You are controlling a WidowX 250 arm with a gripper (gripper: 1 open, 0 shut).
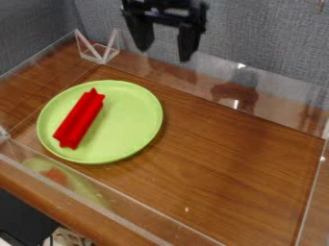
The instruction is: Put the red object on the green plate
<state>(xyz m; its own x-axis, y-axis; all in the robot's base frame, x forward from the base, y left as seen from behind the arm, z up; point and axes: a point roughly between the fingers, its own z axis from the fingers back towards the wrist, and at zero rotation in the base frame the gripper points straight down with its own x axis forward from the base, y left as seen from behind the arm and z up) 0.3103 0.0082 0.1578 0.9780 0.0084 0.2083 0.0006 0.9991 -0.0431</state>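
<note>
Red bar (81, 118), glossy, elongated, lies within round smooth green plate (130, 123). Beyond plate, my gripper (164, 50) hovers wide apart, holding nothing.
</note>
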